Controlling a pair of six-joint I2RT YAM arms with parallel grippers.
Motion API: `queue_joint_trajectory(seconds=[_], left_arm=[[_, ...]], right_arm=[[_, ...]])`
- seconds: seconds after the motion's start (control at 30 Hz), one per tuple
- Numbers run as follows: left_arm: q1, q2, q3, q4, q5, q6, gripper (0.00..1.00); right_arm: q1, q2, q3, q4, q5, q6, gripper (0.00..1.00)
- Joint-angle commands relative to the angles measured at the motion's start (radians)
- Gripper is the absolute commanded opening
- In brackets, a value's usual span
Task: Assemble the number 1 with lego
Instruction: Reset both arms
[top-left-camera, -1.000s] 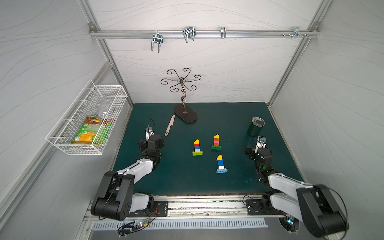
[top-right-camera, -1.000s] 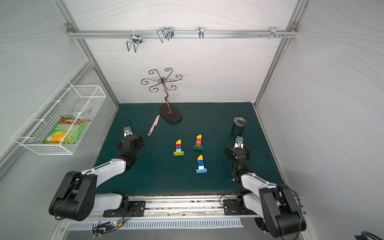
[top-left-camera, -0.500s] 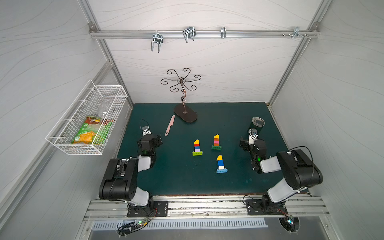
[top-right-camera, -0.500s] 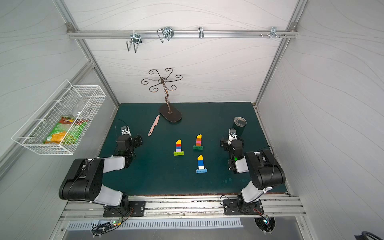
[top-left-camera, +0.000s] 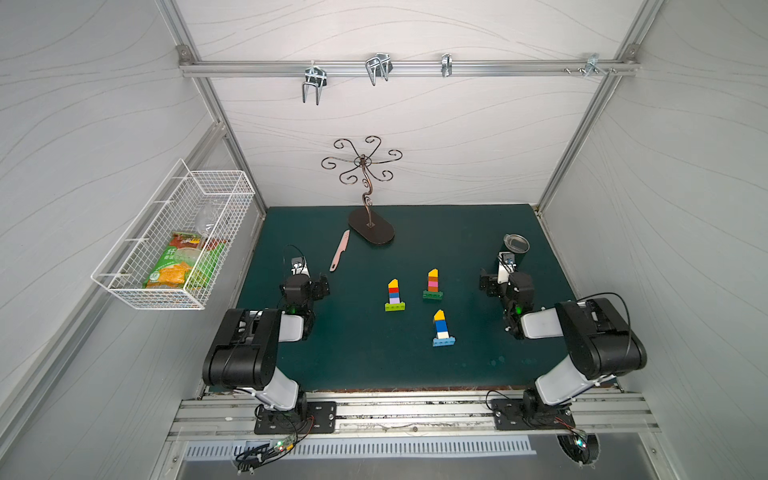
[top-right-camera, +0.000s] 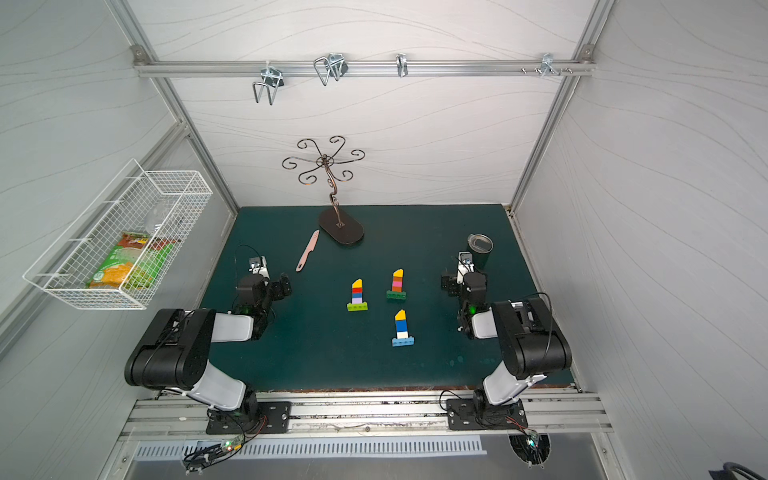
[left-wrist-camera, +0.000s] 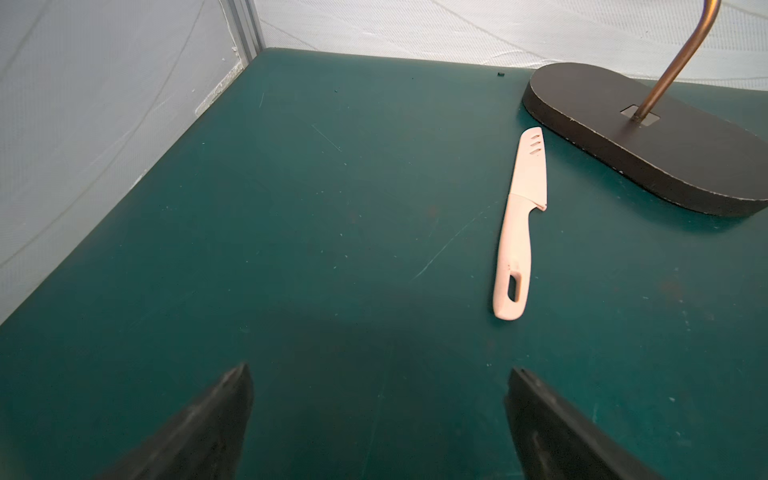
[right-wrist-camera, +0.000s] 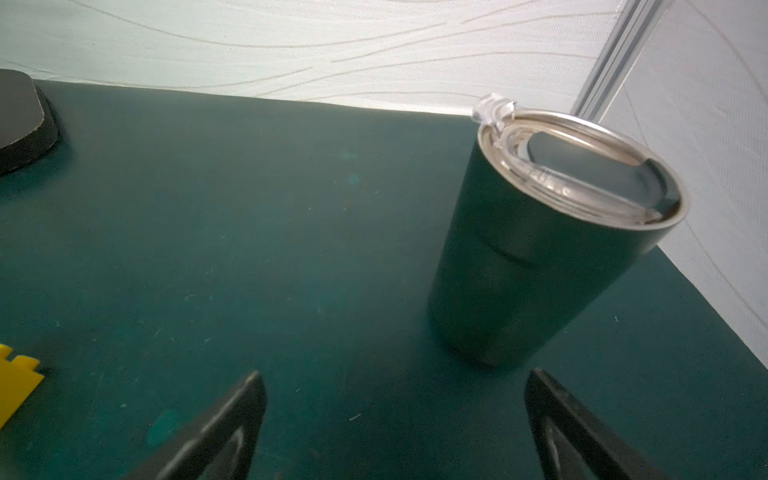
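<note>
Three lego figures lie flat on the green mat (top-left-camera: 353, 357), each a column of square bricks on a long base. One has a lime base (top-left-camera: 395, 296) (top-right-camera: 357, 296), one a dark-green base (top-left-camera: 432, 285) (top-right-camera: 397, 285), one a light-blue base (top-left-camera: 442, 329) (top-right-camera: 402, 329). My left gripper (top-left-camera: 307, 284) (left-wrist-camera: 380, 374) is open over bare mat, well left of them. My right gripper (top-left-camera: 500, 284) (right-wrist-camera: 395, 378) is open and empty, to their right. A yellow lego piece (right-wrist-camera: 16, 382) shows at the edge of the right wrist view.
A pink plastic knife (top-left-camera: 340, 250) (left-wrist-camera: 519, 224) lies just ahead of the left gripper, beside the dark oval base of a metal stand (top-left-camera: 371, 226). A dark tumbler with a lid (top-left-camera: 515, 249) (right-wrist-camera: 540, 249) stands close ahead of the right gripper. A wire basket (top-left-camera: 174, 245) hangs on the left wall.
Both arms have folded up, their big black links now raised near the front edge. The grippers stay near the same spots and remain open. The lego figures have not moved.
</note>
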Motion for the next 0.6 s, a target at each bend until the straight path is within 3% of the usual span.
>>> queue_joint_trajectory(seconds=[0.0,0.57], left_arm=[[-0.004,-0.01,0.027,0.049,0.009,0.012,1.0],[-0.004,-0.01,0.028,0.049,0.01,0.012,1.0]], right_arm=[[-0.002,-0.021,0.0,-0.023,-0.005,0.009,0.99],[-0.003,-0.014,0.011,-0.041,-0.01,0.008,0.99]])
